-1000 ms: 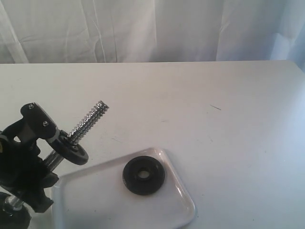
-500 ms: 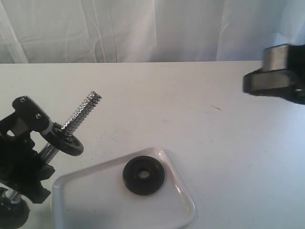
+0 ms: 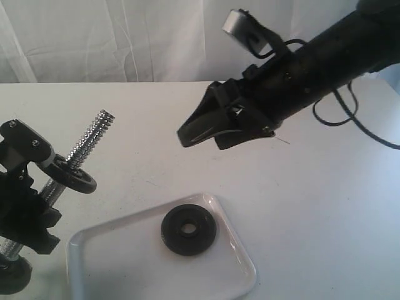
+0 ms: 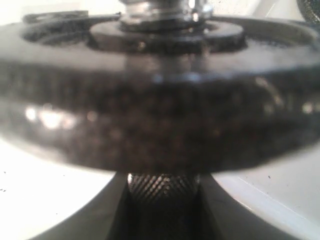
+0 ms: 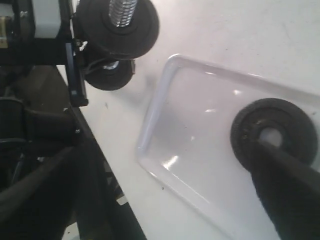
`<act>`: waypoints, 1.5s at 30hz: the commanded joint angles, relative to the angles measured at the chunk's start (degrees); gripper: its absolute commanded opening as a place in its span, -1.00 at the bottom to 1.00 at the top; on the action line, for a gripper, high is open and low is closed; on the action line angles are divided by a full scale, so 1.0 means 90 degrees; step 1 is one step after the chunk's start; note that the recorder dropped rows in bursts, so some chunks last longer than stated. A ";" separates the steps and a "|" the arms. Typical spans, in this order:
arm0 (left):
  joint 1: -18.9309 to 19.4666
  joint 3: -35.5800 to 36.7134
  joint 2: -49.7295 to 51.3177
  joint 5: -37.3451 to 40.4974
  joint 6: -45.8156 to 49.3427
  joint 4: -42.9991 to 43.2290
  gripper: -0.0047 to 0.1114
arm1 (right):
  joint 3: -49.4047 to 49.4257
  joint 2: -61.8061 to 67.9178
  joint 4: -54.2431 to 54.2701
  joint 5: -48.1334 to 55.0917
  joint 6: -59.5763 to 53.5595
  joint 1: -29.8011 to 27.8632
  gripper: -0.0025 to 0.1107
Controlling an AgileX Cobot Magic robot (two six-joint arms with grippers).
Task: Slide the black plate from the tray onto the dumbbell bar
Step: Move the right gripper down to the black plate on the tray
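The black plate [image 3: 189, 229] [image 5: 280, 112] lies flat in the white tray [image 3: 119, 262] [image 5: 155, 110], near its far right corner. My left gripper [image 3: 37, 187] [image 4: 162, 200] is shut on the knurled middle of the dumbbell bar [image 3: 94, 134] [image 4: 162, 185] [image 5: 120, 10], which tilts up and to the right at the table's left edge. My right gripper [image 3: 200, 137] [image 5: 167, 150] hangs open above the table, well above the tray, with nothing between its jaws. One of its fingers [image 5: 287, 185] covers part of the plate in the right wrist view.
Another black disc [image 3: 74, 177] [image 4: 160, 110] [image 5: 125, 30] sits on the bar just above my left fingers. A second one [image 3: 12, 278] [image 5: 107, 75] is on its lower end. The right arm's cable [image 3: 350, 122] loops over the table. A white curtain hangs behind.
The right arm has swung in from the right to above the table's middle, and its jaws now stand apart. My left gripper has shifted the bar left and tipped it more upright.
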 commanded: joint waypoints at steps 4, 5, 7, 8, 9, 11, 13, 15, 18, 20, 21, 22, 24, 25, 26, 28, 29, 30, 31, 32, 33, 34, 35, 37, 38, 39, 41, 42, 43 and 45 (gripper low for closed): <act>-0.0016 -0.0228 -0.0269 -0.0856 -0.0058 -0.0121 -0.92 | -0.0755 0.0327 0.0311 0.0103 -0.0220 0.0677 0.61; -0.0016 -0.0228 -0.0269 -0.0856 -0.0058 -0.0121 -0.92 | -0.0883 0.0327 0.0163 0.0045 -0.0147 0.0713 0.61; -0.0016 -0.0228 -0.0269 -0.0856 -0.0058 -0.0121 -0.92 | -0.1133 0.0327 -0.0420 -0.0221 0.0222 0.0838 0.61; -0.0016 -0.0228 -0.0269 -0.0856 -0.0058 -0.0121 -0.92 | -0.1227 0.0327 -0.0775 -0.0398 0.0409 0.0896 0.61; -0.0016 -0.0228 -0.0269 -0.0856 -0.0058 -0.0121 -0.92 | -0.1309 0.0327 -0.1167 -0.0486 0.0618 0.0980 0.61; -0.0016 -0.0228 -0.0269 -0.0856 -0.0058 -0.0121 -0.92 | -0.1445 0.0327 -0.2167 -0.0622 0.1104 0.1166 0.61; -0.0016 -0.0228 -0.0269 -0.0856 -0.0058 -0.0121 -0.92 | -0.1512 0.0327 -0.2933 -0.0723 0.1466 0.1349 0.61; -0.0016 -0.0228 -0.0269 -0.0881 -0.0058 -0.0121 -0.92 | -0.1512 0.0327 -0.3221 -0.0753 0.1630 0.1485 0.61; -0.0016 -0.0228 -0.0269 -0.0897 -0.0058 -0.0121 -0.92 | -0.1512 0.0393 -0.2937 -0.0641 0.1589 0.1641 0.61; -0.0016 -0.0228 -0.0269 -0.0897 -0.0058 -0.0121 -0.92 | -0.1512 0.0458 -0.2816 -0.0741 0.1585 0.1737 0.61; -0.0016 -0.0228 -0.0269 -0.0897 -0.0058 -0.0121 -0.92 | -0.1512 0.0523 -0.2844 -0.0821 0.1581 0.1788 0.61; -0.0016 -0.0228 -0.0269 -0.0897 -0.0058 -0.0121 -0.92 | -0.1512 0.0597 -0.2875 -0.0869 0.1581 0.1821 0.61; -0.0016 -0.0228 -0.0269 -0.0897 -0.0058 -0.0121 -0.92 | -0.1512 0.0764 -0.3006 -0.0885 0.1601 0.1870 0.61; -0.0016 -0.0228 -0.0269 -0.0891 -0.0058 -0.0139 -0.92 | -0.1512 0.0877 -0.3128 -0.0898 0.1630 0.1923 0.61; -0.0016 -0.0228 -0.0269 -0.0891 -0.0058 -0.0139 -0.92 | -0.1512 0.0993 -0.3244 -0.0887 0.1630 0.1964 0.61; -0.0016 -0.0228 -0.0269 -0.0891 -0.0058 -0.0139 -0.92 | -0.1512 0.1241 -0.3484 -0.0859 0.1630 0.2077 0.61; -0.0016 -0.0228 -0.0269 -0.0891 -0.0058 -0.0139 -0.92 | -0.1512 0.1358 -0.3575 -0.0859 0.1630 0.2130 0.61; -0.0016 -0.0228 -0.0269 -0.0891 -0.0058 -0.0139 -0.92 | -0.1512 0.1444 -0.3621 -0.0859 0.1630 0.2176 0.61; -0.0016 -0.0228 -0.0269 -0.0891 -0.0058 -0.0139 -0.92 | -0.1512 0.1541 -0.3689 -0.0870 0.1617 0.2212 0.61; -0.0016 -0.0228 -0.0269 -0.0891 -0.0058 -0.0139 -0.92 | -0.1512 0.1623 -0.3691 -0.0884 0.1617 0.2247 0.61; -0.0016 -0.0228 -0.0269 -0.0891 -0.0058 -0.0139 -0.92 | -0.1512 0.1687 -0.3691 -0.0884 0.1617 0.2272 0.61; -0.0016 -0.0228 -0.0269 -0.0879 -0.0058 -0.0136 -0.92 | -0.1512 0.1745 -0.3691 -0.0899 0.1604 0.2274 0.61; -0.0016 -0.0228 -0.0269 -0.0879 -0.0058 -0.0136 -0.92 | -0.1512 0.1803 -0.3704 -0.0973 0.1587 0.2274 0.61; -0.0016 -0.0228 -0.0269 -0.0879 -0.0058 -0.0136 -0.92 | -0.1512 0.1846 -0.3704 -0.1206 0.1569 0.2274 0.61; -0.0016 -0.0228 -0.0269 -0.0879 -0.0058 -0.0136 -0.92 | -0.1512 0.1846 -0.3704 -0.1312 0.1569 0.2274 0.61; -0.0016 -0.0228 -0.0269 -0.0879 -0.0058 -0.0136 -0.92 | -0.1512 0.1832 -0.3704 -0.1406 0.1569 0.2274 0.61; -0.0016 -0.0228 -0.0269 -0.0864 -0.0058 -0.0136 -0.92 | -0.1520 0.1771 -0.3691 -0.1470 0.1569 0.2274 0.61; -0.0016 -0.0228 -0.0269 -0.0864 -0.0058 -0.0136 -0.92 | -0.1520 0.1734 -0.3691 -0.1469 0.1587 0.2274 0.61; -0.0016 -0.0228 -0.0269 -0.0864 -0.0058 -0.0136 -0.92 | -0.1520 0.1713 -0.3655 -0.1469 0.1693 0.2274 0.61; -0.0016 -0.0228 -0.0269 -0.0864 -0.0058 -0.0136 -0.92 | -0.1520 0.1687 -0.3655 -0.1412 0.1997 0.2274 0.61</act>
